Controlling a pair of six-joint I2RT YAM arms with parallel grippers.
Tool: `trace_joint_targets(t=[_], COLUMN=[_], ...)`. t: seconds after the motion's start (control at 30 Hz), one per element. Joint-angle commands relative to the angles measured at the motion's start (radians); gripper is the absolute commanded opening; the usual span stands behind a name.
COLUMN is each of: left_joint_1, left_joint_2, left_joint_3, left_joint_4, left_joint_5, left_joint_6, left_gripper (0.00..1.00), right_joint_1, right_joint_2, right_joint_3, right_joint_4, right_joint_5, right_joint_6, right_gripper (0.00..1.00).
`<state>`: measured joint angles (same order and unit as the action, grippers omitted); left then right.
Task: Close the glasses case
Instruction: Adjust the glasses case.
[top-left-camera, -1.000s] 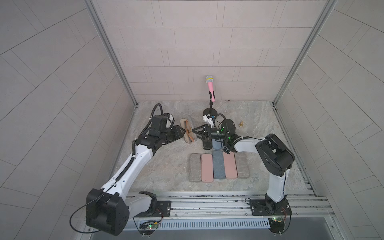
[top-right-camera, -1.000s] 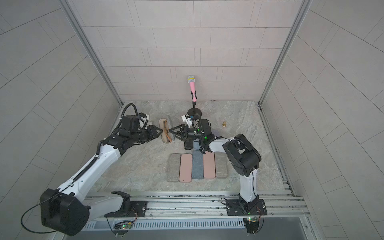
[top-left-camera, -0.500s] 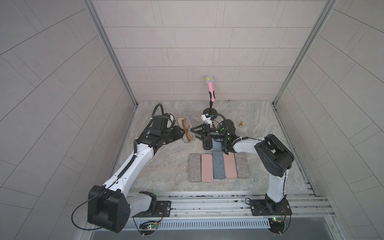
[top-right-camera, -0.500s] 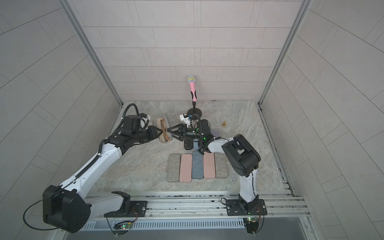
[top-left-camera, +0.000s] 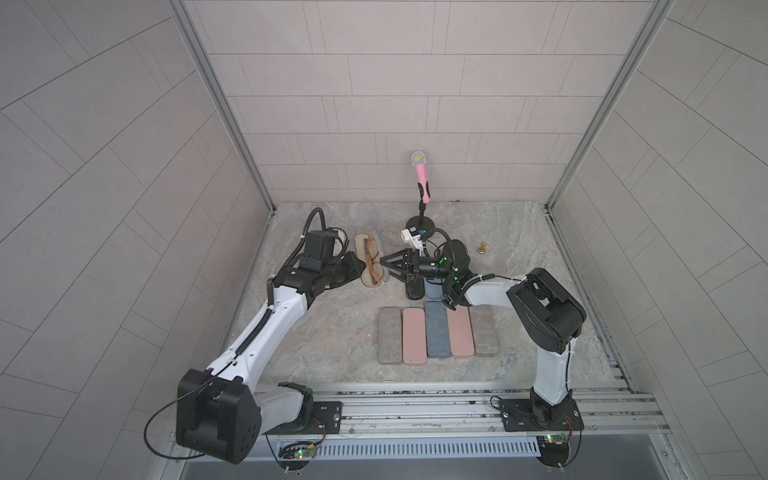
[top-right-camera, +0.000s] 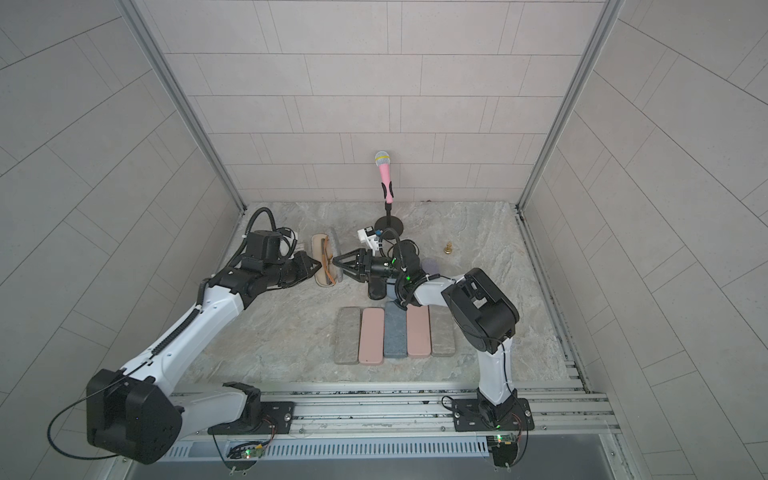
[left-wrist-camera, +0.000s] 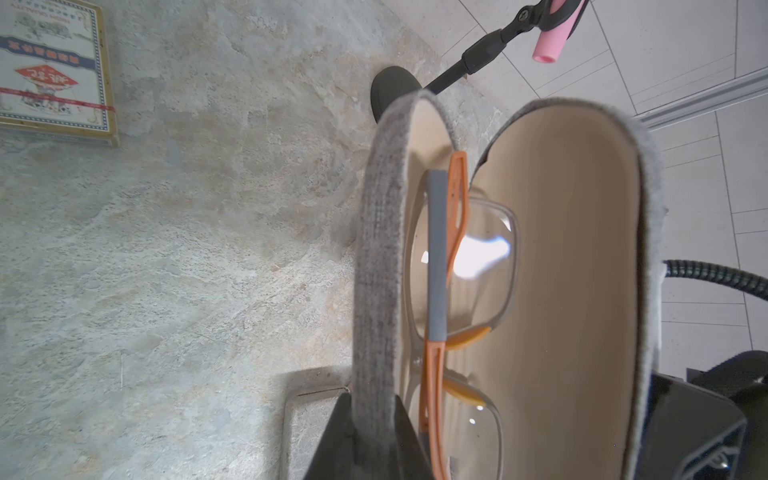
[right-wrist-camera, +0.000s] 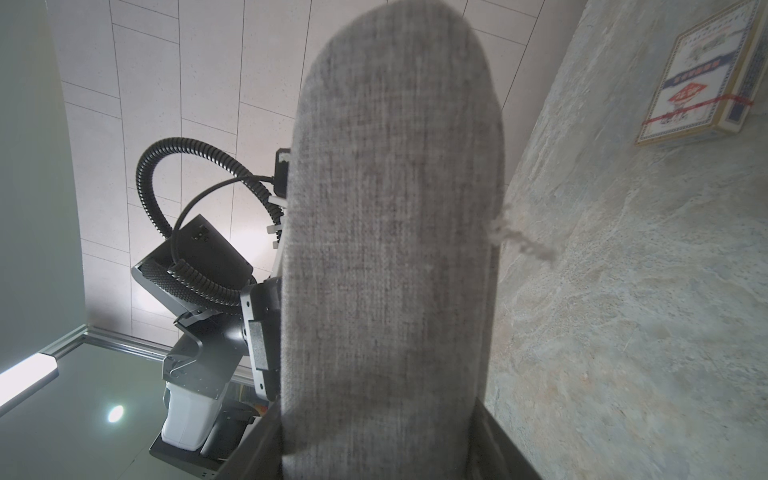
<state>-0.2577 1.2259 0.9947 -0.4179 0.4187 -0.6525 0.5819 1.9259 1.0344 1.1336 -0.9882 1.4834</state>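
Glasses case (top-left-camera: 365, 249) held up above the table (left-wrist-camera: 166, 249), squarely between the two sets of jaws, not yet shut. Gapes in a V, beige lining showing, orange-and-grey glasses (left-wrist-camera: 436, 291) inside. Left gripper (left-wrist-camera: 374, 436): jaws narrow, pinching the grey felt rim of the shell nearer the table, one finger (left-wrist-camera: 336, 440) outside it, the other inside beside the glasses. Right gripper (top-left-camera: 386, 271): jaws wide, facing the left ones across the case, grey back of the lid (right-wrist-camera: 390, 249) filling the gap between them; cannot tell whether the pads press it. Ahead of the left jaws, past the case's far end, a microphone stand (left-wrist-camera: 484, 53).
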Motion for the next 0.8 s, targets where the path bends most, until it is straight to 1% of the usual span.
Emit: trace_joint_targets(t=[0.0,0.1,0.33,0.77], left_joint_1=[0.0,0.0,-0.001,0.0], left_joint_2=[-0.001,0.003,0.004,-0.009], left_joint_3=[0.059,0.089,0.093,0.105], left_joint_4=[-0.063,-0.114,-0.134,-0.15], left_joint_5=[-0.031,-0.056,-0.074,-0.109], left_joint_6=[0.073,0.099,0.106,0.108], left_gripper=[0.0,0.0,0.0,0.0], right_joint_1=[0.004,0.004,0.003,-0.016], right_joint_2=[-0.004,-0.025,-0.062,-0.075], right_joint_3=[0.03,0.027,0.038,0.059], right_joint_4=[-0.042,-0.155,-0.371,-0.571], right_joint_5=[-0.01,-0.009,-0.001,-0.007], right_joint_6=[-0.022,-0.099,-0.243,-0.383], right_gripper=[0.37,0.46,0.55,0.71])
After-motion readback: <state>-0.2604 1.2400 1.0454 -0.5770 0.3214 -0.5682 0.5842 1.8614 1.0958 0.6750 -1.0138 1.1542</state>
